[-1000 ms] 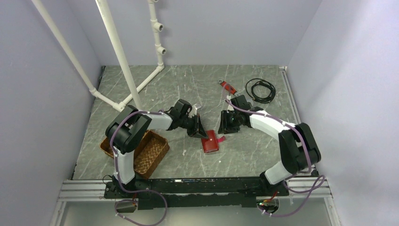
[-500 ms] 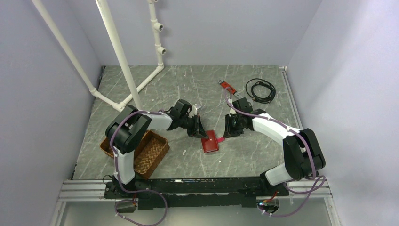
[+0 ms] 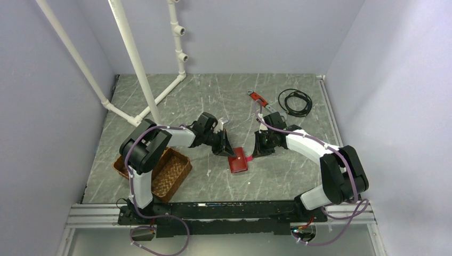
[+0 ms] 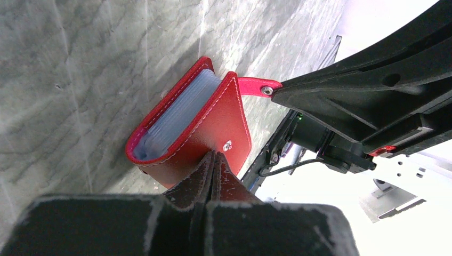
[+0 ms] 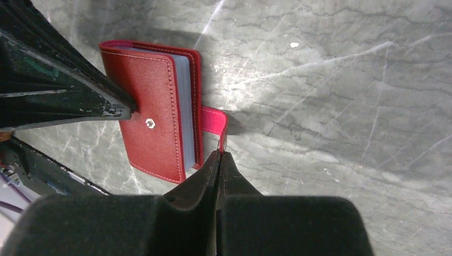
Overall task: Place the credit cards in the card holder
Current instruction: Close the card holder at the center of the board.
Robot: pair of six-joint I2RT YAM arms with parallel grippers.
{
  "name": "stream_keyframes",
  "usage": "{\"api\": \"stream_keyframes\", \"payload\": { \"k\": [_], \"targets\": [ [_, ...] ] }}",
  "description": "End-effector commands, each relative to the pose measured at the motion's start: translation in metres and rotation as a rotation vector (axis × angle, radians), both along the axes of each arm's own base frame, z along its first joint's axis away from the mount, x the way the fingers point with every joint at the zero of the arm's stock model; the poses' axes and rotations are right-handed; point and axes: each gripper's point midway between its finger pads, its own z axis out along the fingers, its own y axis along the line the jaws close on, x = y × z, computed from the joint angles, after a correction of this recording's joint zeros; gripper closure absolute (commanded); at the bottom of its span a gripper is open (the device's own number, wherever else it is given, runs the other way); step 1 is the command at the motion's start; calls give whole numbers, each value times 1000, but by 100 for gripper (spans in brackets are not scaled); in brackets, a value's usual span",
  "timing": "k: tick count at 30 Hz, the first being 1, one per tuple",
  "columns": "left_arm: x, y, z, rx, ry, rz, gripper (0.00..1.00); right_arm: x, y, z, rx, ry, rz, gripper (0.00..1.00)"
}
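card holder (image 3: 238, 160): lies on the table (image 3: 213, 96) between both grippers, cover folded over pale sleeves
left gripper (image 4: 213, 158): fingers fully together, tips pressing the red cover
right gripper (image 5: 219, 154): fingers pinched on the strap (image 5: 213, 120)

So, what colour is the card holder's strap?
The strap is pinkish red, clearest in the right wrist view.

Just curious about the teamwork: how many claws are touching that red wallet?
2. The left claw presses its tips on the card holder's cover; the right claw pinches its strap tab.
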Motion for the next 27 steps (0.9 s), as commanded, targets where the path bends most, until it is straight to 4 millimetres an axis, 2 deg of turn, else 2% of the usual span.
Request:
{"api": "stream_keyframes", "payload": {
  "k": [1, 4, 10, 18, 27],
  "targets": [
    [-10, 11, -32, 120, 18, -4, 100, 11, 16, 24, 102, -100, 37, 100],
    [-10, 9, -30, 117, 14, -7, 100, 8, 32, 40, 207, -115, 82, 100],
    [-10, 7, -30, 118, 13, -8, 100, 6, 49, 49, 299, -102, 156, 100],
    [-12, 4, -29, 119, 12, -15, 100, -3, 62, 39, 317, -41, 221, 100],
    [-11, 3, -27, 112, 9, -19, 100, -1, 67, 31, 321, -14, 226, 100]
  ]
}}
